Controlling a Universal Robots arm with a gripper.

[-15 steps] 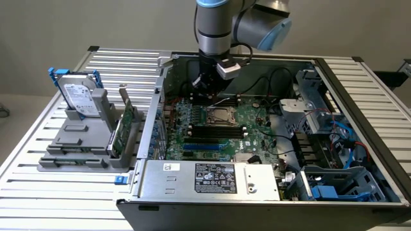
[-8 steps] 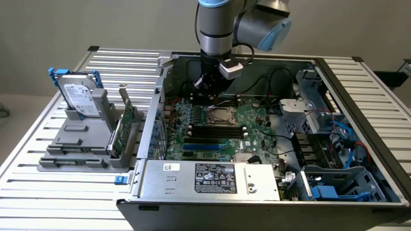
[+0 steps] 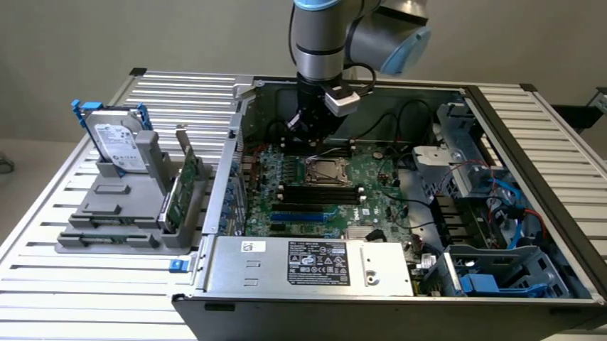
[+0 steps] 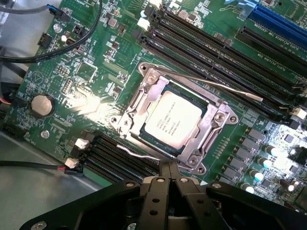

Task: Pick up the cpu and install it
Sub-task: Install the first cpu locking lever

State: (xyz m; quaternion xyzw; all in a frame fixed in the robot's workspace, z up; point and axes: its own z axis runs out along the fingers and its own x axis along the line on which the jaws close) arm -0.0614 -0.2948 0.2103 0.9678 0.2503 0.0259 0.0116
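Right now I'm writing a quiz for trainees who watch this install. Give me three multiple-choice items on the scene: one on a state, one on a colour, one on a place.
1. Close to the cpu, the tool is: A wide open; B shut on it; C shut and empty.
2. The bracket on the hard drive is: A blue; B red; C yellow.
3. The cpu lies: A in the tool; B in the socket on the motherboard; C beside the hard drive.

Answers:
1 C: the fingers meet with nothing between them.
2 A: blue arms frame the silver drive.
3 B: the silvery square sits inside the metal socket frame.
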